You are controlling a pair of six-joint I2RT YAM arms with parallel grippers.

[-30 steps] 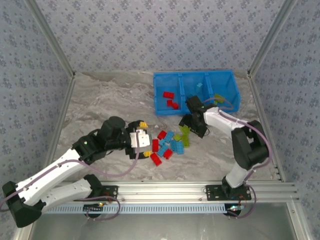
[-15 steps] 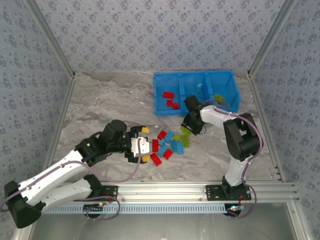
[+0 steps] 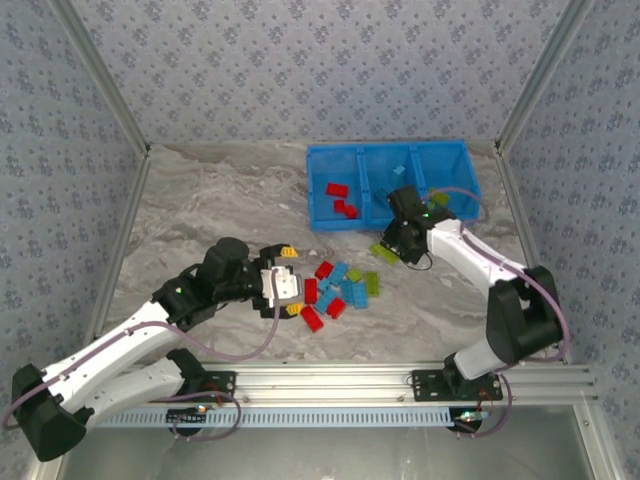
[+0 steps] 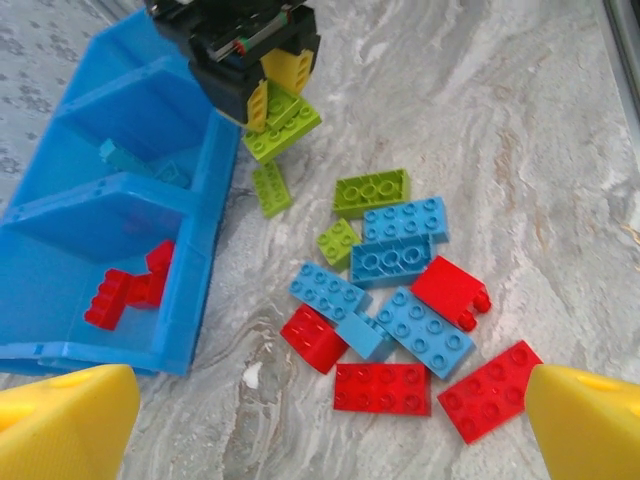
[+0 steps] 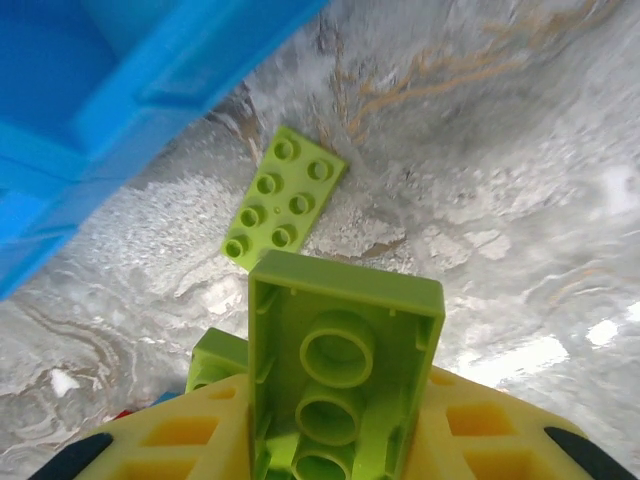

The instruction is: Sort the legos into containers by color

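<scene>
Legos (image 3: 338, 288): small studded bricks, red, light blue, yellow-green, loose on desk (image 3: 220, 200) just before blue bin (image 3: 390, 148). Left tool (image 3: 290, 280) left of bin, spread wide. Right tool (image 4: 274, 92) at bin's near wall, clamped on yellow-green brick (image 5: 340, 360).

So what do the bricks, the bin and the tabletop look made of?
Small red studded brick: likely hard moulded plastic, glossy, crisp studs. Bright blue three-compartment bin tray: probably plastic too, thin smooth walls with sheen. Grey veined tabletop: marble look, possibly printed laminate; unclear.
</scene>
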